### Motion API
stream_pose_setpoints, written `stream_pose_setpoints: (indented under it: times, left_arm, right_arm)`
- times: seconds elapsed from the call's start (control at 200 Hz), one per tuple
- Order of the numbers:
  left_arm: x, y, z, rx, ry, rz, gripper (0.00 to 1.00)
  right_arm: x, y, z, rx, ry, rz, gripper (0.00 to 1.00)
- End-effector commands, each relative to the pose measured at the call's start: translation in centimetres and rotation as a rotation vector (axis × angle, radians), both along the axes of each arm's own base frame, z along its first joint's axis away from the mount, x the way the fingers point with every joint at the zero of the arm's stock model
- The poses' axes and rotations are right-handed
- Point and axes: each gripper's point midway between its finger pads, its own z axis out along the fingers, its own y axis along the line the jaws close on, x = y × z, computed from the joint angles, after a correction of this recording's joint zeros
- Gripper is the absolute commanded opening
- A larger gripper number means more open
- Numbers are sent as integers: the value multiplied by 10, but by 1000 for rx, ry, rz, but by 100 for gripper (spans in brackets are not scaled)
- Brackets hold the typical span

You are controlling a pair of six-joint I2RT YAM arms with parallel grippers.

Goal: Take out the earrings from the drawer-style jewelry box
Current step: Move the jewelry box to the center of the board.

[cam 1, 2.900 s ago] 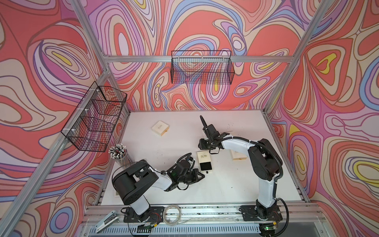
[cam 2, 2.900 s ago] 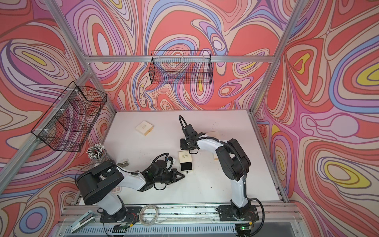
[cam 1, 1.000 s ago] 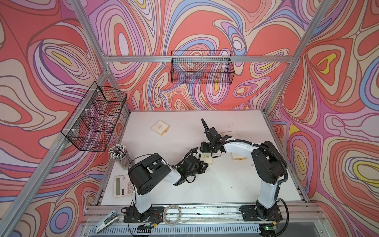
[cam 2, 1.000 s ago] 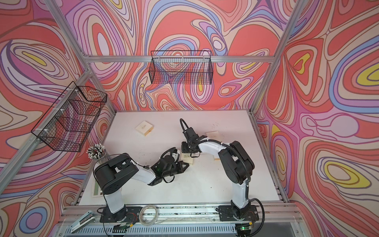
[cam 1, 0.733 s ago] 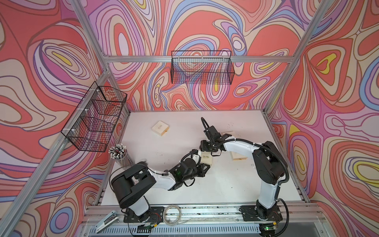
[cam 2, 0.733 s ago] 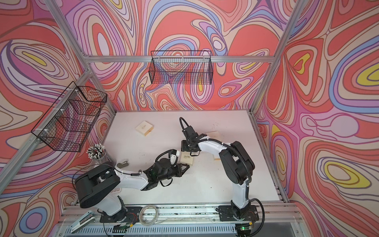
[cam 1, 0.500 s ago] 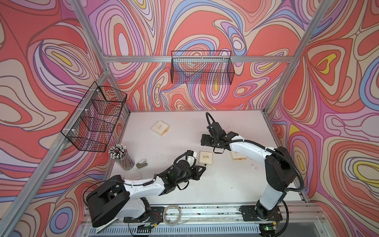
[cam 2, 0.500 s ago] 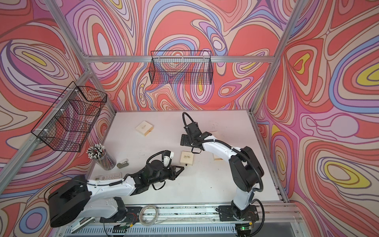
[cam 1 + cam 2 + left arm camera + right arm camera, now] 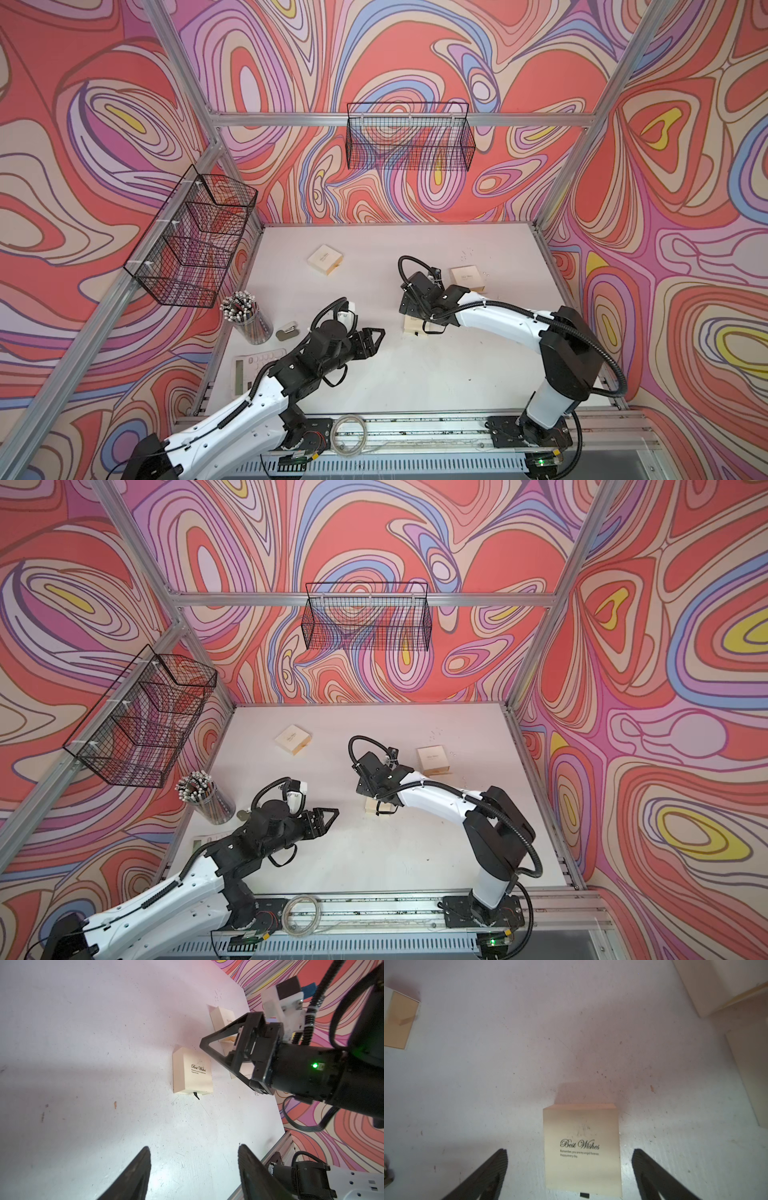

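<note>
Best Wishes jewelry box (image 9: 582,1147) sat shut, black tab showing. R gripper (image 9: 569,1150) gaped astride it, empty; L gripper (image 9: 193,1147) open, empty, well short of it. Pale specks (image 9: 484,273) beyond it, prob. earrings: task looked done.

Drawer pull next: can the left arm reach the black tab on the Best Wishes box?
Probably yes: the tab faces the left gripper, bare table lies between, its jaws are open. The right gripper hovers close above the box, crowding it.
</note>
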Motion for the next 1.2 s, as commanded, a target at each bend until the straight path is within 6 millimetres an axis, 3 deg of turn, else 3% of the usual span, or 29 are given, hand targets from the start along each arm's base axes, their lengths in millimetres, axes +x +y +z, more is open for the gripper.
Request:
stream_pose_setpoints:
  times: [0.0, 0.441, 0.676, 0.946, 1.032, 1.062, 1.097, 1.192]
  left_arm:
    - [-8, 12, -12, 62, 38, 2, 71]
    - [-9, 10, -14, 47, 24, -17, 73]
    - [-7, 10, -15, 47, 17, -19, 73]
    - [-6, 10, -15, 45, 15, -19, 73]
    - [-6, 10, -15, 48, 14, -18, 73]
    - [-7, 10, -16, 48, 15, -18, 73]
    - [-7, 10, -15, 47, 15, -19, 73]
    - [-7, 10, -16, 46, 17, -21, 74]
  right_arm:
    - [2, -4, -9, -46, 16, -66, 98]
    - [3, 2, -44, -107, 63, -1, 98]
    - [-6, 0, -59, -118, 93, 27, 87]
    - [-17, -8, -54, -99, 65, 55, 82]
    - [-24, -1, -50, -43, 50, 131, 78]
    - [-29, -4, -54, -45, 57, 139, 77]
    - [-31, -7, -42, -25, 33, 147, 76]
    - [-45, -20, -36, -28, 26, 178, 76]
